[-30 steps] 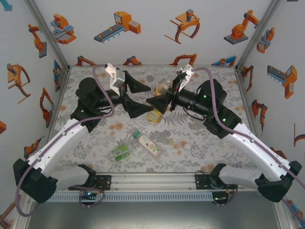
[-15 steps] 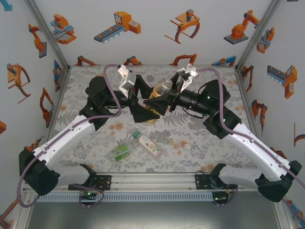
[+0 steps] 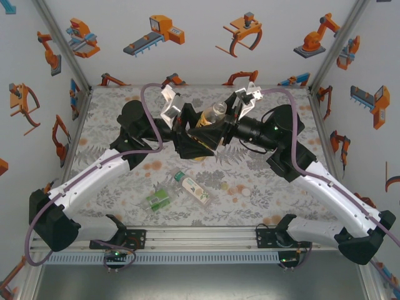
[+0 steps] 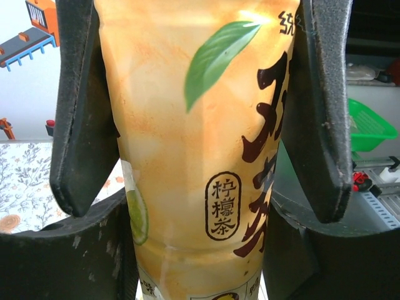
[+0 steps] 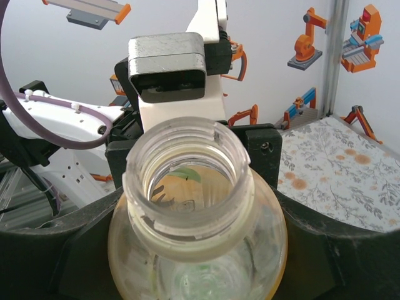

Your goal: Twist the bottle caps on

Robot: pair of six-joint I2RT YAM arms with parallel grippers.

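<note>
Reading 柠檬茶, printed on amber bottle (image 4: 169, 144)

Overhead rear view downward; both wrist views close on amber bottle (image 4: 187, 156).

Top view tally.
Bottles: 3. The amber bottle (image 3: 215, 114) is at upper centre; the white-labelled bottle (image 3: 194, 189) and green-labelled bottle (image 3: 159, 199) are at lower centre.
Loose caps: 2 that I can make out, both right of the lower bottles: yellowish cap (image 3: 224, 185) and white cap (image 3: 245, 192).
Arms: 2, left arm (image 3: 94, 178) lower left, right arm (image 3: 331, 187) lower right.
Grippers: 2, one per arm: left gripper (image 4: 203, 203), right gripper (image 5: 197, 244).
Purple cables (image 3: 143, 103): 2, one per arm.
Base mounts (image 3: 122, 236) on the bottom rail: 2.
Caps on the two lower bottles: green cap on the white-labelled one, too small to tell on the other.
</note>
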